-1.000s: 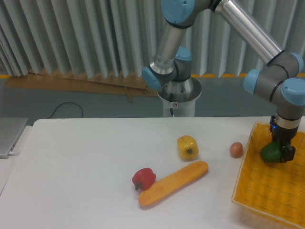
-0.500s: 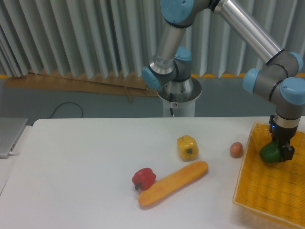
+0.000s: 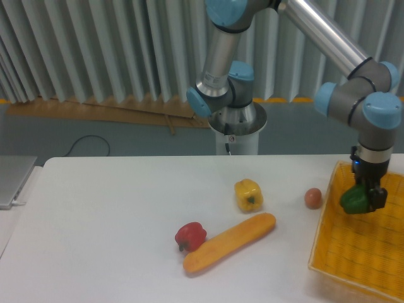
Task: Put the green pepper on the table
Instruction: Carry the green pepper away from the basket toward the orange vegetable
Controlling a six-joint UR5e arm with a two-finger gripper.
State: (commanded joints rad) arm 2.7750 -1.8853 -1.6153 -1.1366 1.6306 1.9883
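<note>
Camera view: my tool (image 3: 361, 199), clamped on the green pepper (image 3: 353, 200) above the yellow woven basket (image 3: 360, 252), could snag the basket's left rim or bump the egg (image 3: 312, 198) heading for the counter (image 3: 113, 221).

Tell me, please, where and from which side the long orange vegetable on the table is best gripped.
Grip the long orange vegetable at its middle, coming from above, tool fingers closing across its narrow width. It lies flat and diagonal, and the red pepper crowds its lower left end, so the middle seems freest.

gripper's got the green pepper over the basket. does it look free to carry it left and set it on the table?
Probably yes. The gripper holds the green pepper above the basket, and bare table lies left; only the egg sits nearby.
</note>
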